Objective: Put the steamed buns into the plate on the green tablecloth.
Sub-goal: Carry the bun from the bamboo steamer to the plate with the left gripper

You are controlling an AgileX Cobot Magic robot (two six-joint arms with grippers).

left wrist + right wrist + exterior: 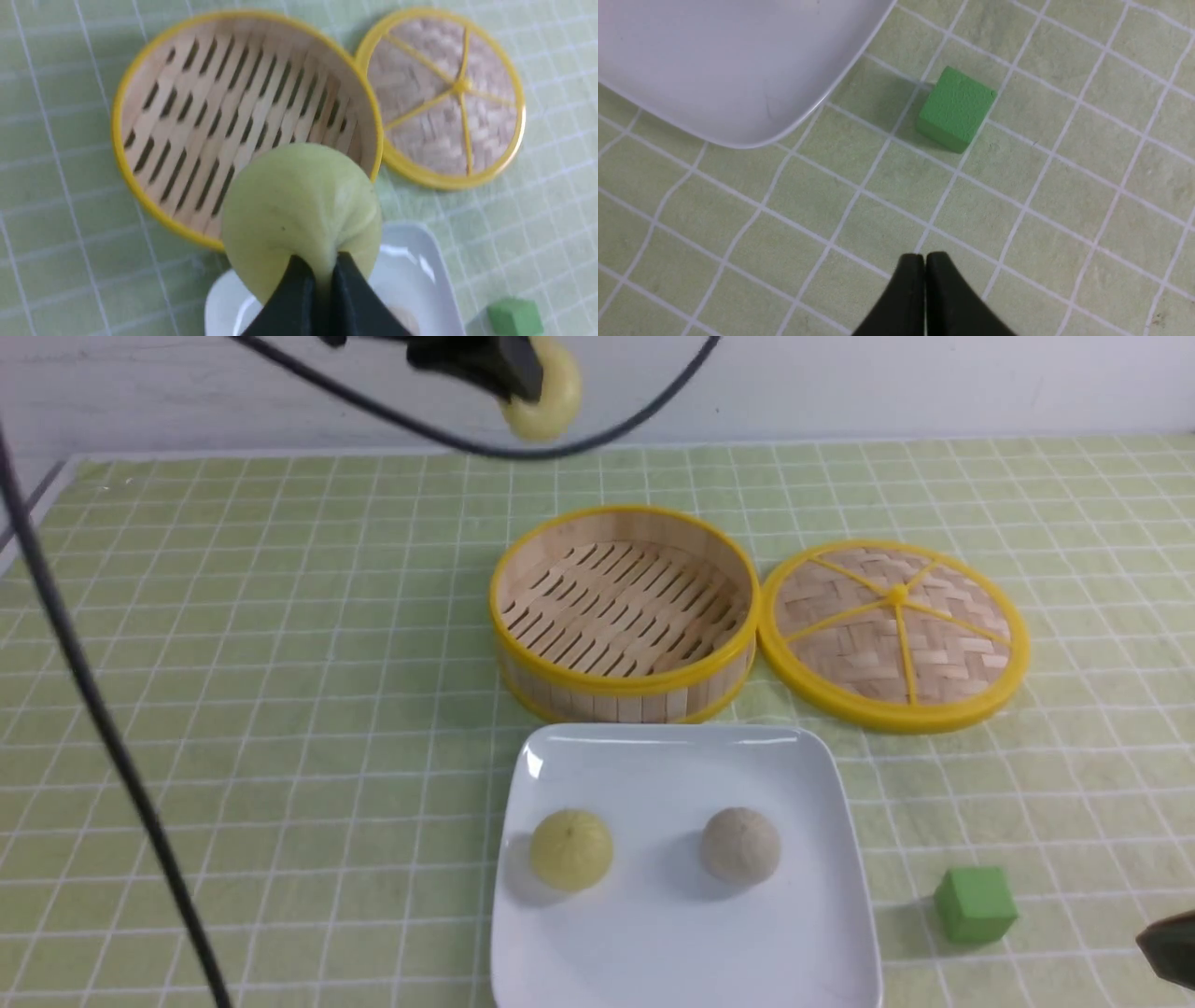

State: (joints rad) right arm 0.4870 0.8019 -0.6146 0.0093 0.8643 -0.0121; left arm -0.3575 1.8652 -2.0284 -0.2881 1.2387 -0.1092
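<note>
My left gripper [527, 378] is shut on a pale yellow steamed bun [551, 392] and holds it high, behind the steamer, at the top of the front view. In the left wrist view the pinched bun [299, 205] hangs over the steamer's near rim and the plate's far edge. The white square plate [686, 943] lies on the green tablecloth [280, 709] and holds a pale yellow bun [571, 848] and an off-white bun [740, 845]. My right gripper [924, 259] is shut and empty, low over the cloth near the plate's corner [752, 107].
An empty round bamboo steamer [625, 611] with a yellow rim stands just behind the plate, its woven lid [894, 633] flat beside it on the right. A green cube [976, 903] sits right of the plate. A black cable [103, 728] crosses the left side.
</note>
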